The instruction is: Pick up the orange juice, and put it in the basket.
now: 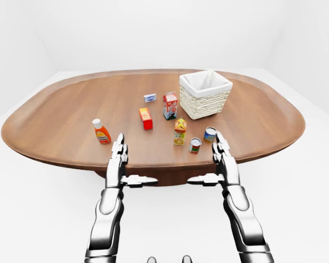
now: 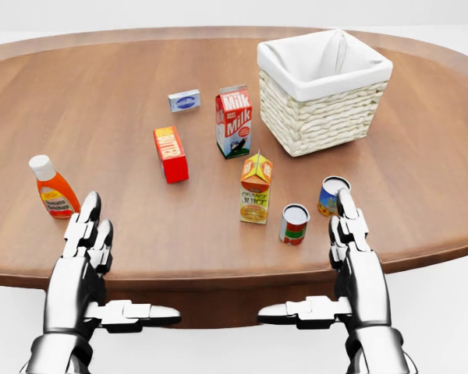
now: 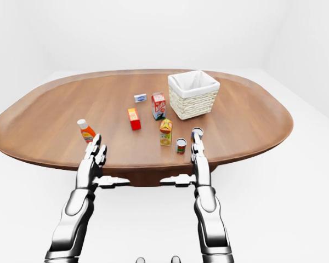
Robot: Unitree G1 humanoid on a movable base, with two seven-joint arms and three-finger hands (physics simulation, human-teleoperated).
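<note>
The orange juice carton stands upright on the brown oval table, near the middle of the head view. Up and to the right of it sits the woven basket with a white cloth lining and nothing showing inside. My left hand is open over the table's near edge at the lower left, fingers straight and thumb pointing inward. My right hand mirrors it at the lower right, open and holding nothing. The carton stands between and above the two hands, touched by neither.
A red can and a blue can stand between the juice and my right hand. A milk carton, a red box and a small blue-white box sit higher up. A ketchup bottle is by my left fingertips.
</note>
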